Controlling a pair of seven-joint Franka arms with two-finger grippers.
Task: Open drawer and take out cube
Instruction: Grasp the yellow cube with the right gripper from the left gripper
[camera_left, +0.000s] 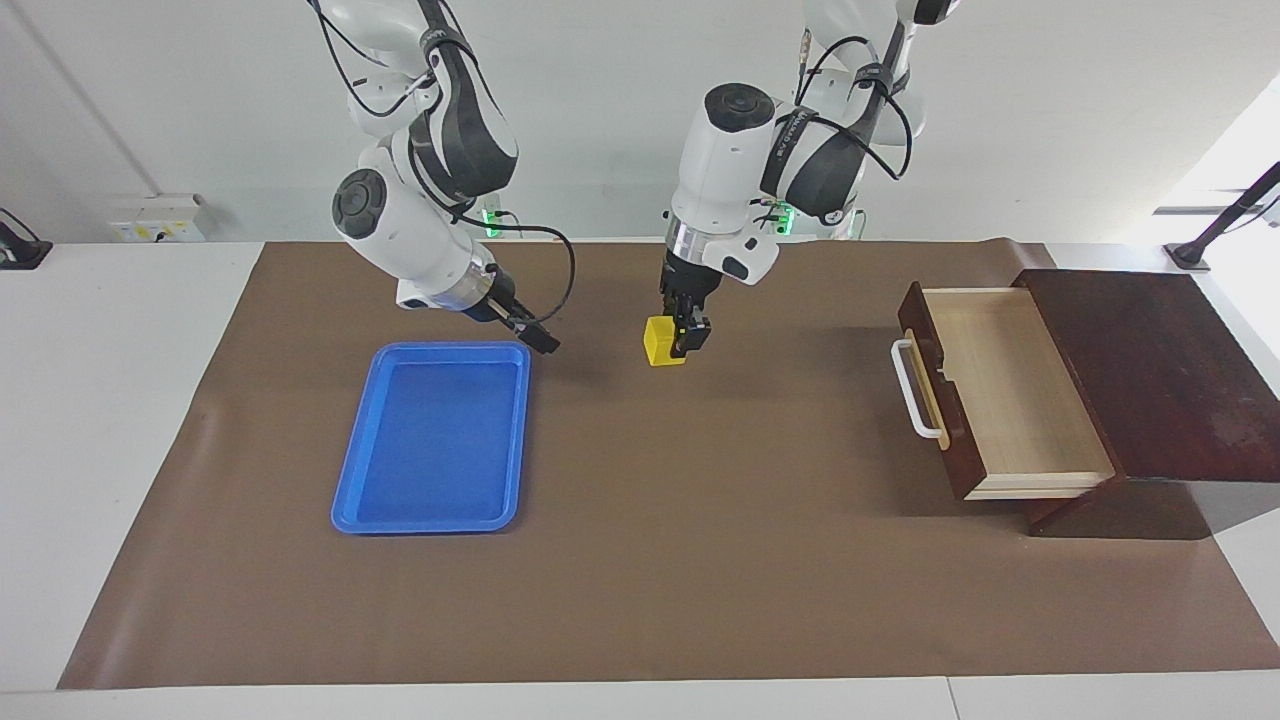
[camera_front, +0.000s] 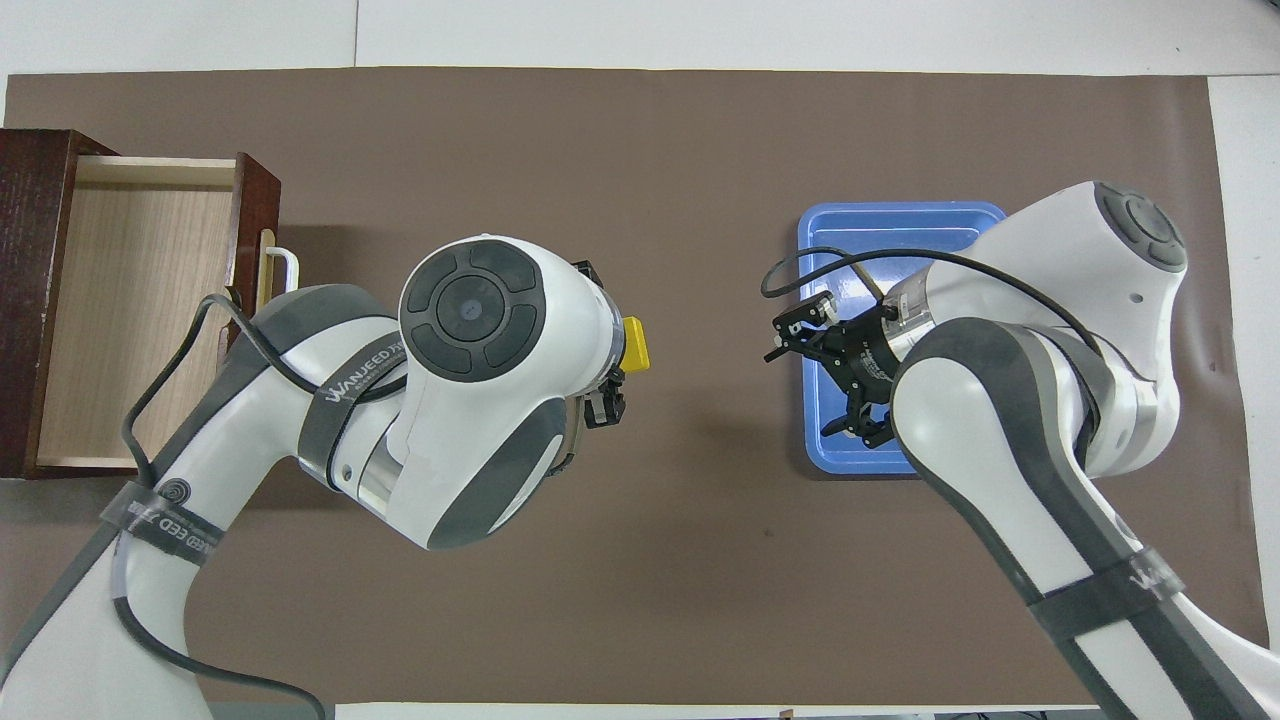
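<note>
Blue tray (camera_left: 430, 438) lower left on the counter (camera_left: 700, 560), we saw the drawer (camera_left: 1000, 395) pulled open at right, left gripper (camera_left: 678, 338) jaws holding the cube (camera_left: 659, 341) at centre, right gripper (camera_left: 528, 331) jaws wide over the tray's upper corner.

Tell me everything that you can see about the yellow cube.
The cube is a small, bright yellow solid block with plain faces; it looks like plastic or painted wood. It is out of the drawer, which stands open with nothing in it, and is held above the middle of the brown mat, between the drawer and the blue tray. The left tool grips the cube, and the cube does not touch the mat.
</note>
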